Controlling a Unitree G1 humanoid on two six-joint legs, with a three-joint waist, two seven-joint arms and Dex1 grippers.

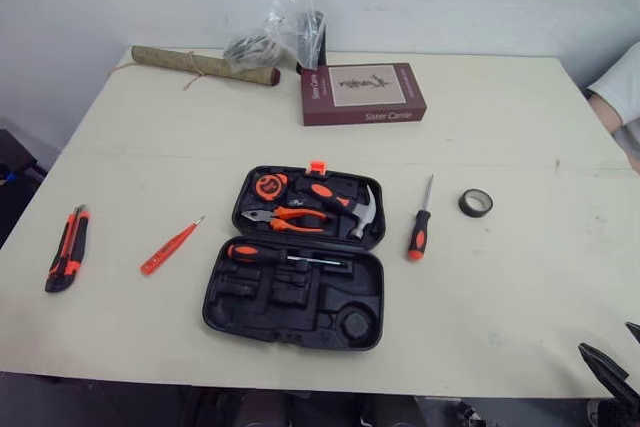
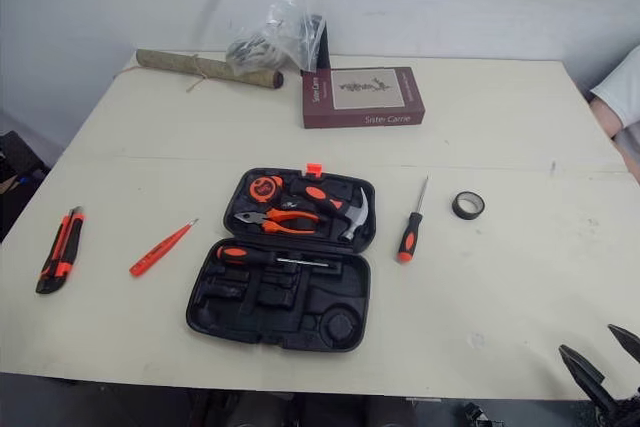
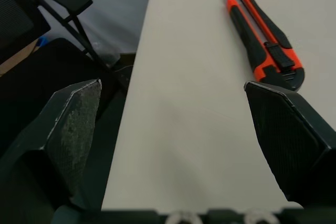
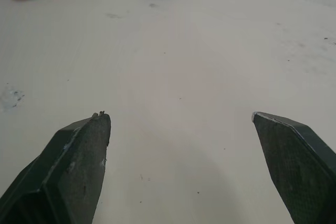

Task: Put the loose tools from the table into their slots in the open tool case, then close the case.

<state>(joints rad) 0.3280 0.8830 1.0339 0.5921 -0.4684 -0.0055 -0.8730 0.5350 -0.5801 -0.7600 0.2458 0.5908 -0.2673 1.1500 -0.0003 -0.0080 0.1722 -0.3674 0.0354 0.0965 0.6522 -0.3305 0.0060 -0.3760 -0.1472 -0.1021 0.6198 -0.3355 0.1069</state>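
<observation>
The black tool case [image 1: 300, 325] lies open mid-table. Its far half holds a tape measure, pliers [image 1: 285, 217] and a hammer [image 1: 358, 211]; a screwdriver lies in the near half. Loose on the table are an orange-and-black utility knife [image 1: 66, 249] at the far left, an orange tester pen [image 1: 171, 246], a screwdriver [image 1: 420, 222] right of the case, and a black tape roll [image 1: 476, 203]. My left gripper [image 3: 173, 90] stands open over the table's left edge, just short of the knife [image 3: 265, 43]. My right gripper [image 4: 181, 119] hangs open over bare table at the near right corner [image 1: 618, 347].
A maroon book [image 1: 362, 93], a rolled bundle [image 1: 205, 66] and a clear plastic bag [image 1: 280, 32] sit along the far edge. A person's sleeve [image 1: 622, 87] shows at the right edge. A dark office chair [image 3: 63, 3] stands left of the table.
</observation>
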